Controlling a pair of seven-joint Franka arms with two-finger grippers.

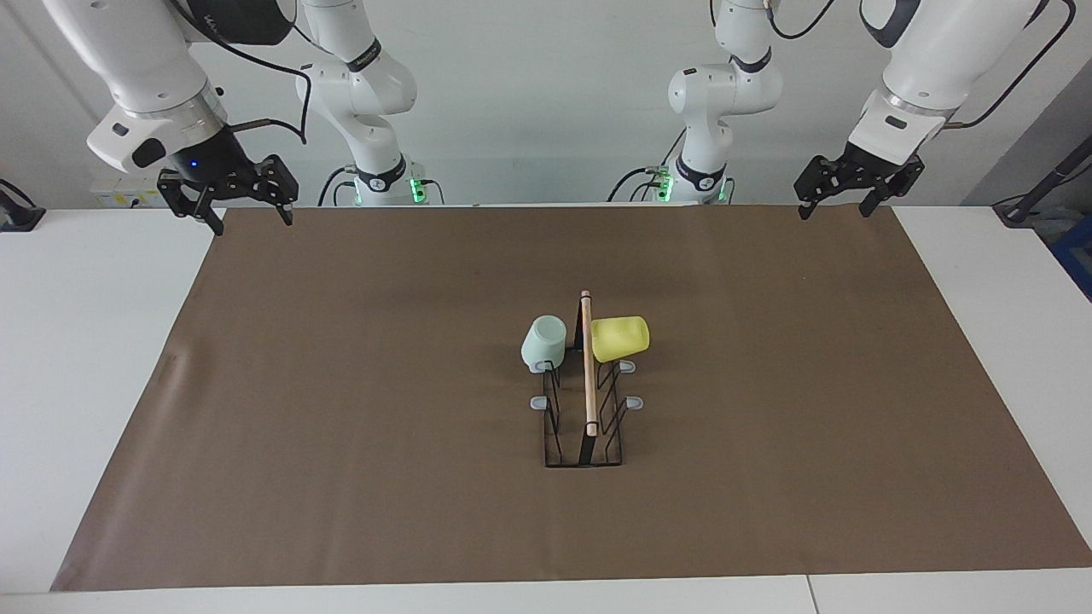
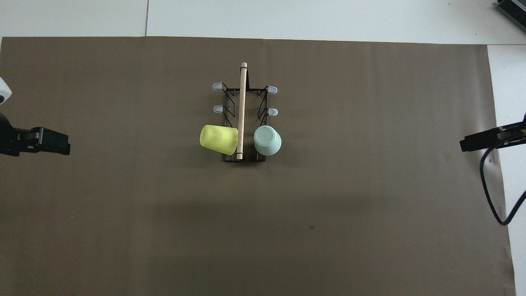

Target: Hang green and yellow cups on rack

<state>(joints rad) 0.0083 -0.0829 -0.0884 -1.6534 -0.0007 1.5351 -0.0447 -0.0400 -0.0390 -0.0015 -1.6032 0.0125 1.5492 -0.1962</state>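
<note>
The black wire rack [image 1: 587, 401] [image 2: 242, 111] with a wooden rod on top stands mid-mat. The pale green cup [image 1: 543, 343] [image 2: 267, 140] hangs on the prong nearest the robots on the side toward the right arm's end. The yellow cup [image 1: 620, 338] [image 2: 219, 138] hangs on the nearest prong on the side toward the left arm's end. My left gripper [image 1: 846, 203] is open and empty, raised over the mat's edge at its own end. My right gripper [image 1: 252, 217] is open and empty, raised over the mat's edge at its end. Both arms wait.
A brown mat [image 1: 341, 384] [image 2: 123, 226] covers most of the white table [image 1: 85, 341]. Four grey-tipped prongs on the rack stand bare, such as one [image 2: 217, 86] at the end farther from the robots. A black cable [image 2: 491, 193] hangs by the right arm.
</note>
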